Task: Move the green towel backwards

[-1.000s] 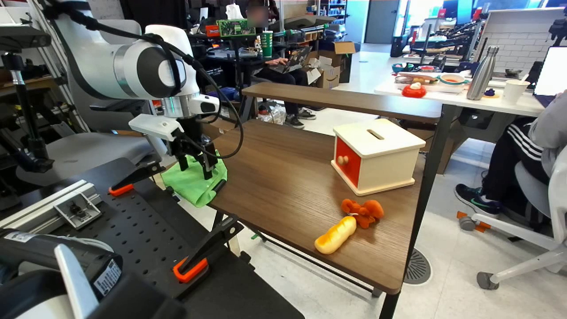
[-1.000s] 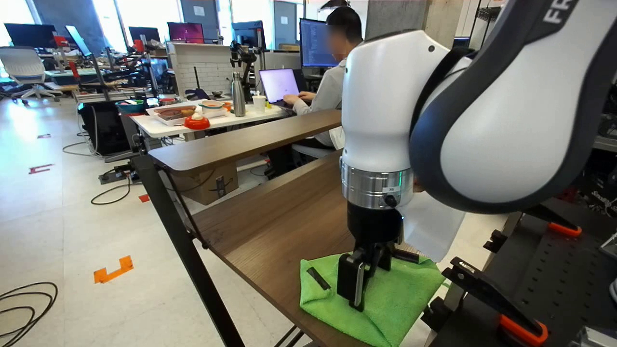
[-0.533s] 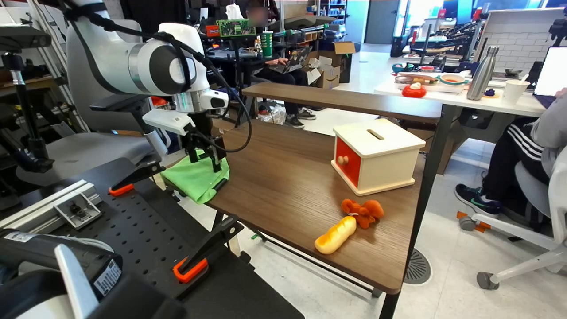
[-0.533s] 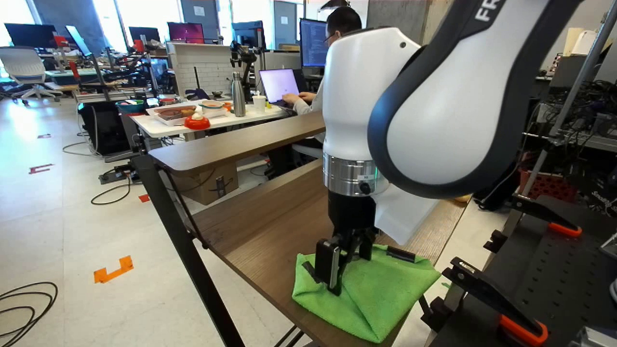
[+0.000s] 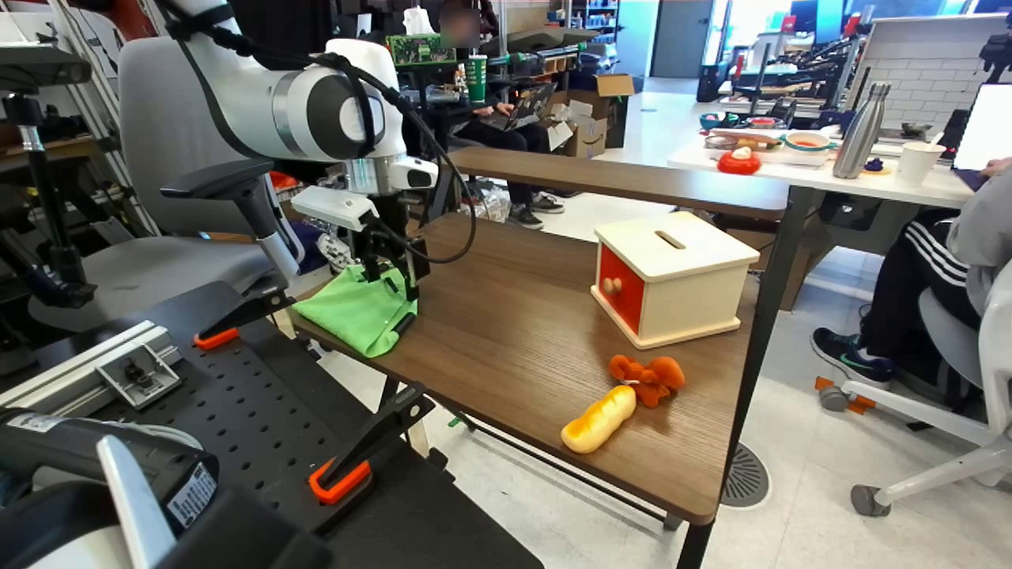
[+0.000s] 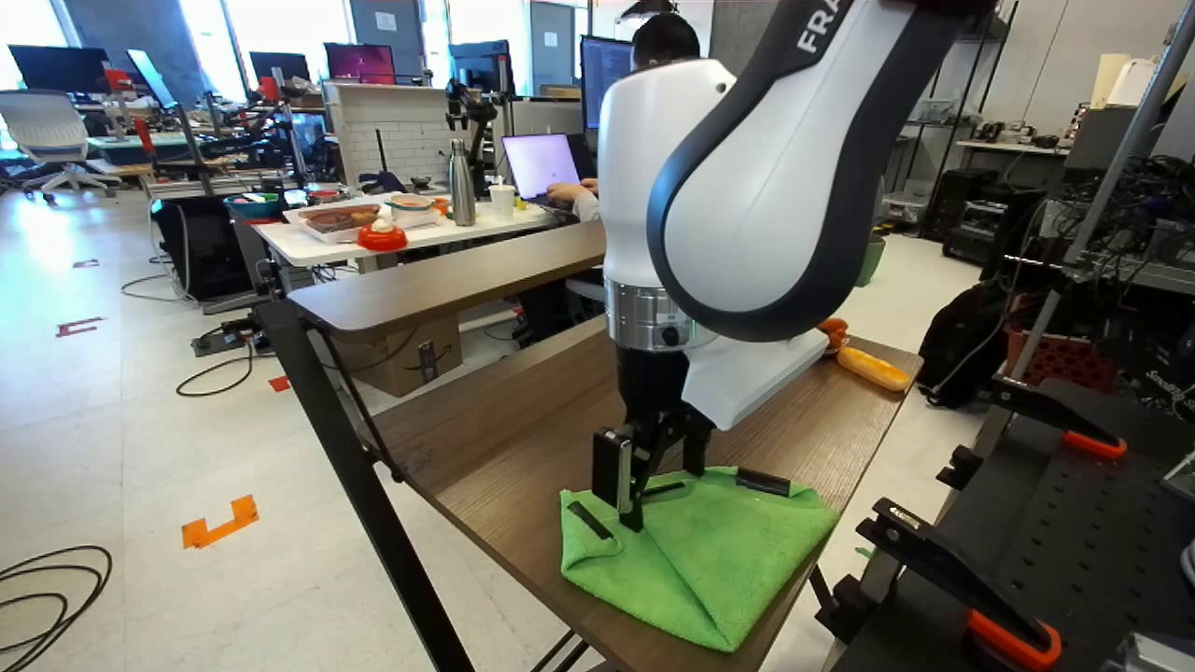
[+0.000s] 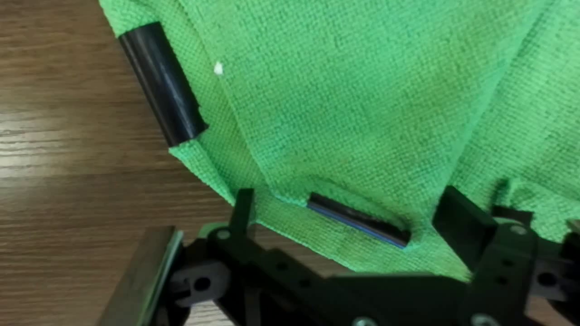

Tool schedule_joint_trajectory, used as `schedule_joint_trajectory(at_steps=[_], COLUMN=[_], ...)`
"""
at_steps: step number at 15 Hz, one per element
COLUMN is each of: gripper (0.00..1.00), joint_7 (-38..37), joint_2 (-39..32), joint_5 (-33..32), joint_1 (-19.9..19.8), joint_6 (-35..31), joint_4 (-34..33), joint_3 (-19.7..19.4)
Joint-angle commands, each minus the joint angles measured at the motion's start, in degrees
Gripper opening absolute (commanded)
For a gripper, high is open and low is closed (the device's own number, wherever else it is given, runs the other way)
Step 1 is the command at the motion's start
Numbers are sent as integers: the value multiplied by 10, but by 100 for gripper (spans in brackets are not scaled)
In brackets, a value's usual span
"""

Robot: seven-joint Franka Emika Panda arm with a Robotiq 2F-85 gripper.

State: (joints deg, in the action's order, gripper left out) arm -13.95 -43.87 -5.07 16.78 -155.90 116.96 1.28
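Observation:
The green towel point(image 5: 352, 312) lies loosely folded on the brown table's end, with several black strips on it; it also shows in an exterior view point(image 6: 719, 569) and in the wrist view point(image 7: 353, 113). My gripper point(image 5: 392, 286) points down over the towel's far edge, its fingers spread wide with nothing clamped between them. In an exterior view the gripper point(image 6: 663, 497) has a fingertip at the towel's surface; whether it presses on it I cannot tell. In the wrist view the gripper point(image 7: 346, 203) has a black strip of the towel between its fingertips.
A wooden box with a red door point(image 5: 672, 276) stands on the brown table point(image 5: 490, 332). A bread-like toy point(image 5: 599, 419) and an orange plush point(image 5: 648, 379) lie near the far end. A raised shelf point(image 5: 617, 182) runs along one side. A black perforated bench with clamps point(image 5: 340, 482) adjoins.
My gripper has moved across the towel from its middle to its far edge, fingers still apart. The towel has shifted a little the same way, further onto the table.

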Motion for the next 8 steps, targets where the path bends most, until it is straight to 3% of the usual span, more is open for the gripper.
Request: schedule_joint_trajectory(at_steps=[1, 8], gripper=[100, 100], joint_7=[5, -12], joint_2=[-36, -67], joint_5=[6, -4], joint_1=[-3, 2], joint_6=[34, 59], joint_4=[-42, -94], joint_3=[-10, -40])
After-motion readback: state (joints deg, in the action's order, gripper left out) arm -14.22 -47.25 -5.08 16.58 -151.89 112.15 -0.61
